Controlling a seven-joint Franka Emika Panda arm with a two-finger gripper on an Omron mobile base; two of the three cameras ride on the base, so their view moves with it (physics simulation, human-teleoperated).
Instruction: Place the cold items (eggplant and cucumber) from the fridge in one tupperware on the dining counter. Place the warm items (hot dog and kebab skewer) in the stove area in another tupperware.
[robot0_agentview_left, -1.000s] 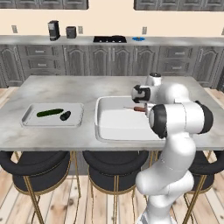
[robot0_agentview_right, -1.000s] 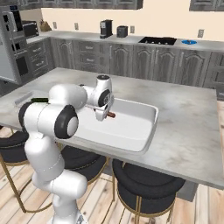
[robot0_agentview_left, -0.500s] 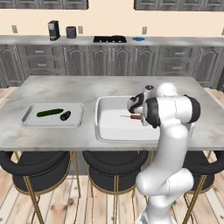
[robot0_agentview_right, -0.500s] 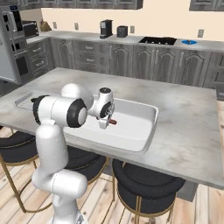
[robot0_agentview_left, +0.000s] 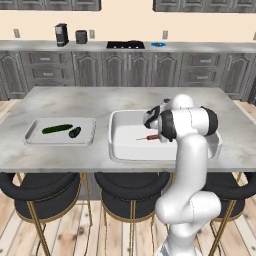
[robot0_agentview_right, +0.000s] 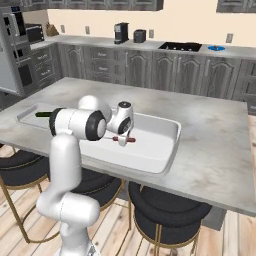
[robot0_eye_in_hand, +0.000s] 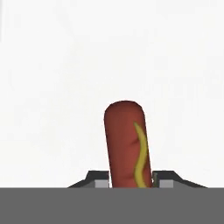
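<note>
The end effector (robot0_agentview_right: 122, 138) is low inside the big white tupperware (robot0_agentview_left: 125, 150) on the island desk (robot0_agentview_left: 100, 100). Between its two dark fingertips (robot0_eye_in_hand: 101, 180) sits the hot dog (robot0_eye_in_hand: 127, 144), so the end effector is closed on the hot dog, holding it near its middle.

In the hand view the hot dog is a red-brown cylinder with a wavy yellow line of mustard. Its long axis goes up the image from between the fingers, and its visible rounded end points sideways, over the white floor of the tupperware. In the right base view the hot dog (robot0_agentview_right: 129, 140) looks short and lies almost level, with one end toward the far right wall of the tupperware. In the left base view the hot dog (robot0_agentview_left: 151, 137) lies also almost level just above the floor of the container; a thin reddish stick goes out from it to the left, and I cannot tell if this stick is another thing.

The left base view shows also the second tupperware (robot0_agentview_left: 35, 136), shallow and grey, well apart on the left of the desk. In it lie the long green cucumber (robot0_agentview_left: 57, 129) and the small dark eggplant (robot0_agentview_left: 74, 132), near each other. In the right base view the arm hides most of this container.
</note>
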